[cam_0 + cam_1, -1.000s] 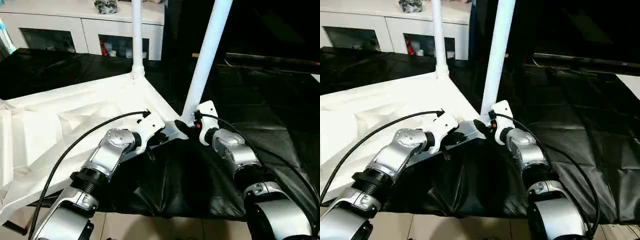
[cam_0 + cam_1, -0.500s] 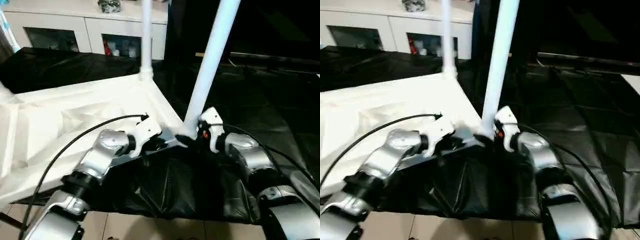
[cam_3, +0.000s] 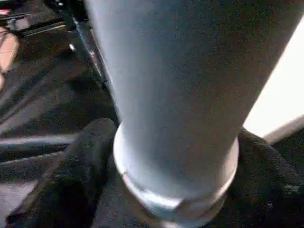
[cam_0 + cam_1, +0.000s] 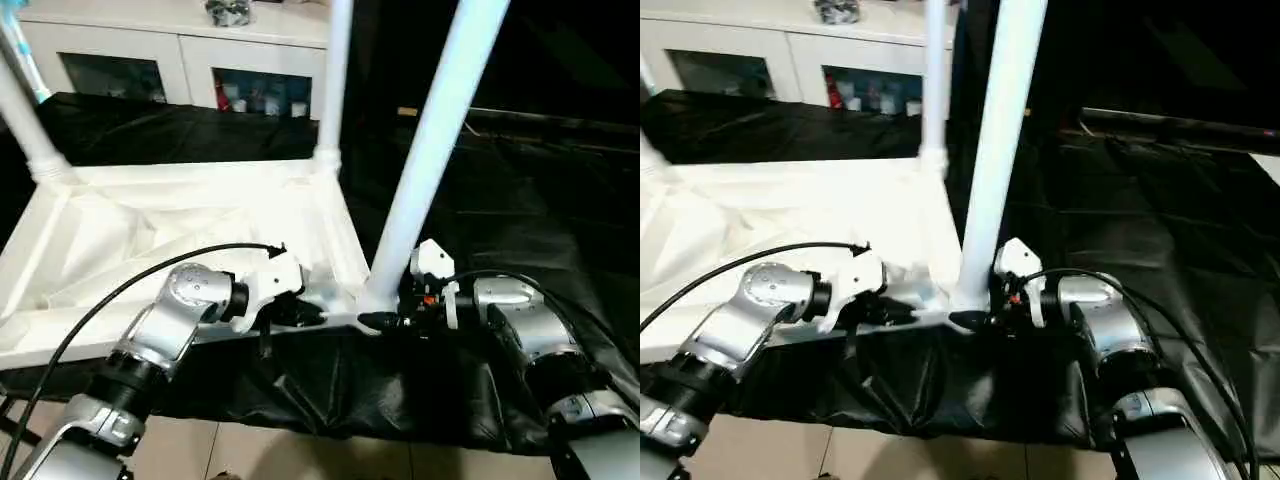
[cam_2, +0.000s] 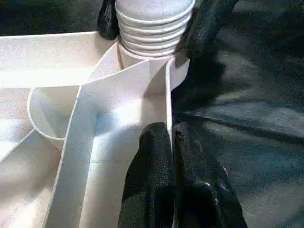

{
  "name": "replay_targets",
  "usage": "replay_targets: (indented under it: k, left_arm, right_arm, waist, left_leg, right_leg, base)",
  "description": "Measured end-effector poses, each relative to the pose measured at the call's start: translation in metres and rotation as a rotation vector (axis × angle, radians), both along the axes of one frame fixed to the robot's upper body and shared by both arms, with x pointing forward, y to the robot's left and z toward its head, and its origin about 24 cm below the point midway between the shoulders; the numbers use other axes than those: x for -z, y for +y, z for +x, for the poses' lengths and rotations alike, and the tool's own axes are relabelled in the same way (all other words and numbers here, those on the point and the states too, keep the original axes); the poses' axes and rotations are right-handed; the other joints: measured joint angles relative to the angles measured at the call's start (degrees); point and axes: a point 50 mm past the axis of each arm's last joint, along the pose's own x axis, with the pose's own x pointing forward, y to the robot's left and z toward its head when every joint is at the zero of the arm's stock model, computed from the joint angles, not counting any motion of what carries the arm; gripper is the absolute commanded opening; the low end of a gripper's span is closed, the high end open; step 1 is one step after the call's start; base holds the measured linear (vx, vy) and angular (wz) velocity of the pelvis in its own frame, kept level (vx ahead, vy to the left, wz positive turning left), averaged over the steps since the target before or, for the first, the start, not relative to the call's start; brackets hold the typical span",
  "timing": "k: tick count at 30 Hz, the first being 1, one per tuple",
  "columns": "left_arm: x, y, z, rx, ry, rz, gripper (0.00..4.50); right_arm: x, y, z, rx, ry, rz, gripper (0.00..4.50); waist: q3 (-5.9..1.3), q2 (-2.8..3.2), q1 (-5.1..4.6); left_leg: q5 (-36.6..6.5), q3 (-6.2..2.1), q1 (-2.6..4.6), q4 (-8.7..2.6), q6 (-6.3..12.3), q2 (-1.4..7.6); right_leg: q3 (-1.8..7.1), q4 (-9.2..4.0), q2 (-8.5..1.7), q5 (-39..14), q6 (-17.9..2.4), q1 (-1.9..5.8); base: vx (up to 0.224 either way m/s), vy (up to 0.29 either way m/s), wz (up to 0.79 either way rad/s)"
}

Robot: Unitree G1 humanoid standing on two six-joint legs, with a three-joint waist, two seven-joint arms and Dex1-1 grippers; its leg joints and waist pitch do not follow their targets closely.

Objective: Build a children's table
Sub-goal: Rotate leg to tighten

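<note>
**Near leg standing in its corner socket, both our grippers low at that corner**

Going from left to right, we are first seeing the tabletop [image 4: 150, 220], which is lying upside down on the black-draped work table [image 4: 540, 180] with its ribbed underside facing up. One leg [image 4: 25, 115] is rising from the far left corner and another leg [image 4: 333, 90] from the far right corner. Our left gripper [image 5: 172, 142] is resting at the near rim of the tabletop; its fingers [image 5: 152, 166] are pressed together, and the thin rim wall is running just between or beside them, we cannot tell which.

Further right, the near leg [image 4: 430, 150] is standing in its corner socket [image 5: 152, 42], with its long axis going up and leaning a little to the right. Our right gripper [image 4: 385, 318] is the nearer one to it: its fingers [image 3: 90, 156] are spread around the base of this leg, one on each side.

We judge that the coming move is depending on this leg being turned about its own axis.

The tops of all legs are cut off, the socket bottom is hidden, and how deep the leg is sitting we cannot make out.
</note>
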Motion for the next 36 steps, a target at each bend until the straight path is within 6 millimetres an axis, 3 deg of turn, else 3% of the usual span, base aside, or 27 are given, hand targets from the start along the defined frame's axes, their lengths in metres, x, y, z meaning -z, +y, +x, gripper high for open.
replay_targets:
  k: [4,12,16,21,25,28,31,36]
  left_arm:
    - [0.0,0.001,-0.001,0.011,0.005,0.002,0.0]
    - [0.001,0.0,-0.002,0.003,0.006,-0.004,0.0]
    - [0.005,-0.005,0.007,-0.144,-0.003,-0.027,0.0]
    - [0.007,-0.022,0.023,-0.305,-0.044,-0.024,0.0]
    - [0.008,-0.034,0.033,-0.396,-0.08,-0.018,0.0]
    - [0.007,-0.039,0.035,-0.41,-0.094,-0.018,0.0]
    - [0.007,-0.039,0.035,-0.405,-0.102,-0.019,0.0]
    - [0.005,-0.035,0.034,-0.363,-0.112,-0.014,0.0]
  right_arm:
    - [0.001,0.0,-0.001,-0.005,0.01,0.005,2.91]
    - [0.004,0.002,-0.004,0.01,0.025,0.022,2.78]
    - [0.01,0.009,0.007,0.238,0.024,0.062,2.77]
    - [0.013,0.024,0.029,0.565,0.024,0.091,2.77]
    - [0.014,0.04,0.041,0.794,0.003,0.101,2.77]
    - [0.014,0.042,0.043,0.843,-0.026,0.105,2.77]
    - [0.013,0.041,0.043,0.836,-0.024,0.121,3.48]
    - [0.011,0.034,0.04,0.726,-0.017,0.131,3.82]
  waist:
    - [-0.01,-0.01,0.03]
    - [-0.03,-0.06,0.06]
    - [-0.05,-0.1,-0.3]
    - [-0.05,-0.31,-1.78]
    - [-0.07,-0.27,-2.0]
    - [-0.08,-0.24,-1.92]
    - [-0.09,-0.23,-1.8]
    - [-0.03,-0.1,-1.67]
  left_leg:
    - [0.0,0.0,0.02,0.03,0.0,0.0]
    - [0.0,0.0,0.0,0.02,0.0,0.0]
    - [0.01,0.05,0.05,0.07,-0.01,-0.02]
    - [0.01,0.01,0.1,0.08,-0.02,-0.06]
    - [0.01,0.01,0.08,0.1,-0.02,-0.09]
    - [0.01,0.01,0.05,0.04,-0.01,-0.16]
    - [-0.01,0.02,-0.01,-0.14,0.01,-0.23]
    - [-0.01,0.02,0.0,-0.3,0.01,-0.19]
  right_leg:
    - [0.04,0.0,-0.01,0.0,0.0,0.01]
    - [0.04,0.01,-0.01,-0.04,0.06,0.03]
    - [0.09,0.04,-0.01,-0.04,0.07,0.1]
    - [-0.03,-0.05,-0.03,-0.04,0.08,0.03]
    - [-0.02,-0.07,-0.06,-0.04,0.08,0.01]
    - [-0.03,-0.14,-0.15,-0.04,0.08,0.0]
    - [-0.03,-0.13,-0.21,-0.04,0.09,0.0]
    - [-0.09,-0.04,-0.19,-0.04,0.08,-0.07]
  base:
    - [0.0,0.0,0.0]
    - [0.0,0.0,0.0]
    - [0.0,0.0,0.0]
    - [0.0,0.0,0.0]
    - [0.0,0.0,0.0]
    - [0.0,0.0,0.0]
    - [0.0,0.0,0.0]
    - [0.0,0.0,0.0]
